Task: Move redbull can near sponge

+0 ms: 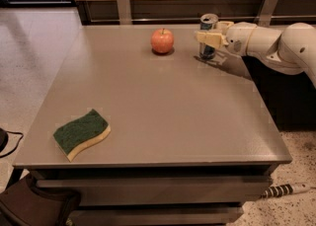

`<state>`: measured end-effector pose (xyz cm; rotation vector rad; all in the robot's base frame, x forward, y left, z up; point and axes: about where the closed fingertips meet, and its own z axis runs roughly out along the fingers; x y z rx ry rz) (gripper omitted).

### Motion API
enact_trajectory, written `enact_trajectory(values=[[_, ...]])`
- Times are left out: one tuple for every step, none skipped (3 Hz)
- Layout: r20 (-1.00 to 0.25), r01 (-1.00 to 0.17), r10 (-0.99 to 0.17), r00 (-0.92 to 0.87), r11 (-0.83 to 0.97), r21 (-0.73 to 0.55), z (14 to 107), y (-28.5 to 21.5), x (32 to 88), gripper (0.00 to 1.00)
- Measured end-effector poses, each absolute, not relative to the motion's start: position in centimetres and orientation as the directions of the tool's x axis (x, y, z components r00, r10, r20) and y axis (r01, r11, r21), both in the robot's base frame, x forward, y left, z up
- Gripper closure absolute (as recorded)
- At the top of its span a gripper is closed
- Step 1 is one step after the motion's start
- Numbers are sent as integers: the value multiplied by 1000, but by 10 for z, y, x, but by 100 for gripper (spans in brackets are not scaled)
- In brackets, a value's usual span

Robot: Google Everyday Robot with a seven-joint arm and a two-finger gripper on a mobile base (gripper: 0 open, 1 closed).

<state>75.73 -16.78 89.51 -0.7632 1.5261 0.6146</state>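
Observation:
The redbull can (209,21) stands upright at the far right of the grey table (163,101), right of the apple. My gripper (209,31) reaches in from the right at can height. It is half open and closing, with one pale finger (207,38) crossing in front of the can and the other behind it, so the can sits between them. The can's middle is hidden by the front finger. The sponge (81,133), dark green on top with pale yellow foam, lies flat near the table's front left corner, far from the can.
A red apple (162,40) sits on the table just left of the can. Two metal posts (123,4) stand behind the far edge against a wooden wall. A dark bag (34,207) lies on the floor at front left.

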Motion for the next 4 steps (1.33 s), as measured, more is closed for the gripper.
enact_trajectory(values=[[-994,-772,-109,-21,633,-53,895,-163,758,79],[-994,-776,-109,-21,629,-52,894,-159,758,100],[-994,-776,-108,-21,628,-52,894,-159,758,100],[-995,-783,-101,-12,620,-53,911,-160,740,100]])
